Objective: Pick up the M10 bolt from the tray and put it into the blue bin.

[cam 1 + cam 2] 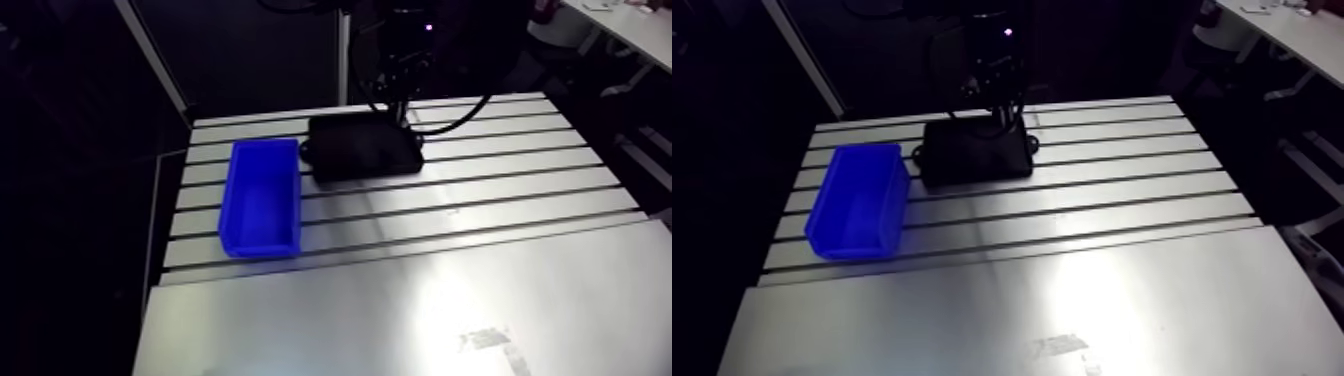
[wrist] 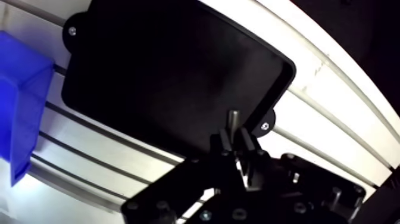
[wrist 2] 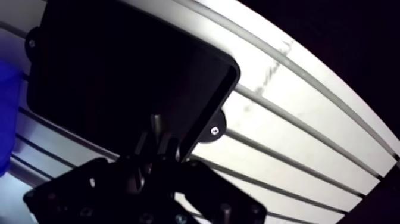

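In the wrist view my gripper [image 2: 234, 137] is shut on a short grey M10 bolt [image 2: 234, 118], whose shank sticks out past the fingertips. It hangs over the corner of the black tray [image 2: 166, 71], which looks bare inside. The blue bin [image 2: 18, 101] lies beyond the tray's opposite end. In the arm view the gripper [image 1: 401, 106] hovers over the tray's [image 1: 362, 148] far right corner. The open-topped blue bin [image 1: 262, 197] stands just left of the tray and nothing shows inside it.
The tray is fixed to the slotted aluminium table [image 1: 480, 200] by small screwed tabs [image 2: 264, 125]. A smooth metal plate [image 1: 400, 320] covers the table's near part. The table's left edge runs close beside the bin.
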